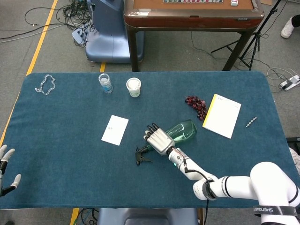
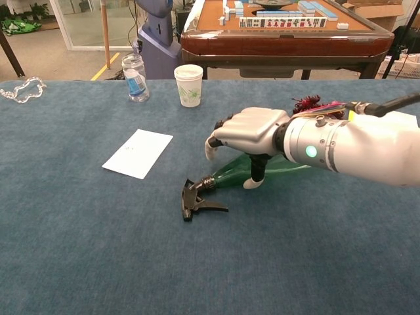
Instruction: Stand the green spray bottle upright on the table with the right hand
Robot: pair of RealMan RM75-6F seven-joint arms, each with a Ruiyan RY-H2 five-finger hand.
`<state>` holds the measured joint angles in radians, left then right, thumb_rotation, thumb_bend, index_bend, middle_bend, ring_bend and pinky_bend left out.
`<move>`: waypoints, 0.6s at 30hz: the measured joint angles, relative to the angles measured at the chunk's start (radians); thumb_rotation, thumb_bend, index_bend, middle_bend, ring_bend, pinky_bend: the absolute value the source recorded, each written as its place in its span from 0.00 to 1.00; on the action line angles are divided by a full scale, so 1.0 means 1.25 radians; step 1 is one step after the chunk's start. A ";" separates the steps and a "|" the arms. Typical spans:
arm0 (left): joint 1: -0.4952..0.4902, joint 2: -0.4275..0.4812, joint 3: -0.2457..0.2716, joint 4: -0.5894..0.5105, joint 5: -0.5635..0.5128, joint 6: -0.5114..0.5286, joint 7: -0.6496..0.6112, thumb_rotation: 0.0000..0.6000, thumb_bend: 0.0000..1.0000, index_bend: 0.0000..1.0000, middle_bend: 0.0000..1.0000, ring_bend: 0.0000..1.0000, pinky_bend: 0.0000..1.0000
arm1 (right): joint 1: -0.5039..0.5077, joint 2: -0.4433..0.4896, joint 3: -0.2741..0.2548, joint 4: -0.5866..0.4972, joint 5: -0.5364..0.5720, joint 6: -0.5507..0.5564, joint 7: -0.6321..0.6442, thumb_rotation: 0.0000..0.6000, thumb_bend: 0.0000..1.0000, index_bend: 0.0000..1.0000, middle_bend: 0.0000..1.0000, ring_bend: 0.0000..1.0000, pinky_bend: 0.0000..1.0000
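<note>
The green spray bottle (image 1: 183, 130) lies on its side on the blue table cloth (image 1: 65, 154), its black trigger head (image 1: 140, 156) toward the table's front and its base toward the back right. My right hand (image 1: 158, 139) arches over the bottle's narrow shoulder. In the chest view the right hand (image 2: 249, 131) has its fingers curled down the far side and the thumb against the near side of the bottle (image 2: 226, 176), just behind the trigger head (image 2: 195, 200). My left hand (image 1: 3, 171) hovers at the table's front left edge, fingers apart, holding nothing.
A white card (image 1: 115, 130) lies left of the bottle. A paper cup (image 1: 133, 87) and a small water bottle (image 1: 105, 83) stand at the back. Dark grapes (image 1: 197, 105) and a yellow-edged notebook (image 1: 221, 115) lie to the right, a chain (image 1: 45, 84) at the back left.
</note>
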<state>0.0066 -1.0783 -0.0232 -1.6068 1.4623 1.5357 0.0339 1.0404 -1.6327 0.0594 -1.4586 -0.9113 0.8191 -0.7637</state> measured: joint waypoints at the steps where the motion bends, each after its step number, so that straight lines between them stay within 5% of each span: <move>1: 0.000 0.000 0.000 0.001 0.000 0.000 -0.001 1.00 0.36 0.11 0.00 0.00 0.00 | 0.001 -0.002 -0.001 0.003 0.000 0.002 -0.002 1.00 0.22 0.31 0.21 0.04 0.09; 9: 0.002 0.000 0.001 0.002 0.003 0.001 -0.010 1.00 0.36 0.11 0.00 0.00 0.00 | 0.005 -0.015 -0.015 0.016 0.006 0.007 -0.022 1.00 0.23 0.36 0.25 0.05 0.09; 18: 0.005 0.005 0.003 -0.001 0.008 0.004 -0.019 1.00 0.36 0.11 0.00 0.00 0.00 | -0.005 -0.023 -0.011 0.028 -0.030 0.020 0.014 1.00 0.30 0.59 0.41 0.18 0.09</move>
<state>0.0134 -1.0724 -0.0189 -1.6080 1.4728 1.5401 0.0107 1.0337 -1.6610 0.0462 -1.4240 -0.9482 0.8445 -0.7466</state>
